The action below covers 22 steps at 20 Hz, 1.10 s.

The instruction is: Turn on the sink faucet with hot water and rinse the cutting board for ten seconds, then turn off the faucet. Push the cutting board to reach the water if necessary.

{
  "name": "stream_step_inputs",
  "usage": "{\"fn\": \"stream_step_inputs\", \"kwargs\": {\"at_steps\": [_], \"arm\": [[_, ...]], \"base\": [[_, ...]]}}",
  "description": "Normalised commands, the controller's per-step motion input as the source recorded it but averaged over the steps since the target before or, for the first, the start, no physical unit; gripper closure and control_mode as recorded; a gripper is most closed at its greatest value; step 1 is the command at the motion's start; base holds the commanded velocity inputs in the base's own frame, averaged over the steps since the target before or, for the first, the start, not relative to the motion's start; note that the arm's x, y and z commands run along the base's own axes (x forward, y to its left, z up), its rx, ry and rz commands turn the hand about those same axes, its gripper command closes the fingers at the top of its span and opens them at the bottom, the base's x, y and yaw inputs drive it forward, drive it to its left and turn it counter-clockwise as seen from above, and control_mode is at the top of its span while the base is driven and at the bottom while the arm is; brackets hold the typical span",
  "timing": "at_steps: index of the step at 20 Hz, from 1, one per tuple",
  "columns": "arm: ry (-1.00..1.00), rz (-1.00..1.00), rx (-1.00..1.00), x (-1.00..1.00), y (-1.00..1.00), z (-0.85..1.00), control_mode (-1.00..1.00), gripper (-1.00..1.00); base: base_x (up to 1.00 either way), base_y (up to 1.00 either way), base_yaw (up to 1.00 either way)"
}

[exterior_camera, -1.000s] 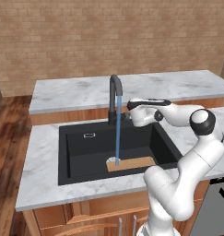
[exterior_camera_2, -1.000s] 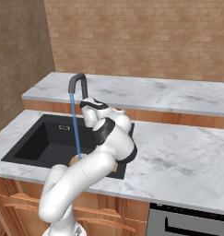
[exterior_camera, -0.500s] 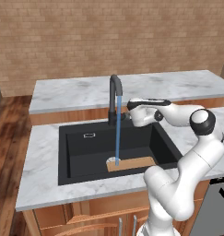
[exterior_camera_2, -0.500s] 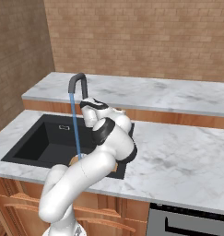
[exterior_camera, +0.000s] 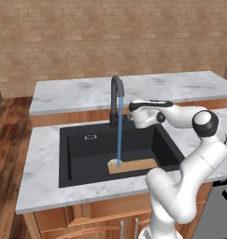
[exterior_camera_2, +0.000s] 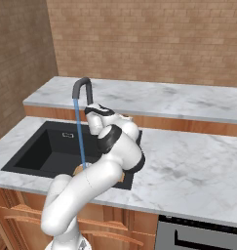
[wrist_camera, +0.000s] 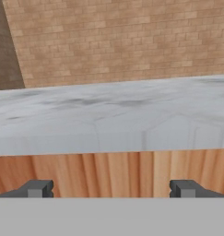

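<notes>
Nothing has moved since half a second ago: the arm, the water and the board are all at the same places. The gripper hangs just right of the sink faucet, over the back edge of the sink, and its jaws are wide apart, as the two fingertips at the far sides of the hand view show. If they touch the small side lever, I cannot tell.

The water falls as a thin blue line from the spout down to the left end of the cutting board. This board lies flat on the bottom of the basin, at the front wall, a little right of the middle. In the right base view the faucet and the stream are seen, but the white arm stands before most of the board.

Around the sink is the marble table. Behind it is a higher marble ledge with a wooden front, and the hand camera looks straight at this ledge. Behind all is a brick wall. At the left is a wooden floor, and at the lower right a dark oven front.
</notes>
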Motion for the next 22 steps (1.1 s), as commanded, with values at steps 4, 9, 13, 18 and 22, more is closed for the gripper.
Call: {"fn": "stream_step_inputs", "kwargs": {"at_steps": [4,9,13,18,22], "arm": [[0.00,0.00,0.00,0.00,0.00,0.00,-1.00,-1.00],[0.00,0.00,0.00,0.00,0.00,0.00,-1.00,-1.00],[0.00,0.00,0.00,0.00,0.00,0.00,-1.00,-1.00],[0.00,0.00,0.00,0.00,0.00,0.00,-1.00,-1.00],[0.00,0.00,0.00,0.00,0.00,0.00,-1.00,-1.00]], "base": [[0.00,0.00,0.00],[0.00,0.00,0.00],[0.00,0.00,0.00],[0.00,0.00,0.00],[0.00,0.00,0.00]]}}
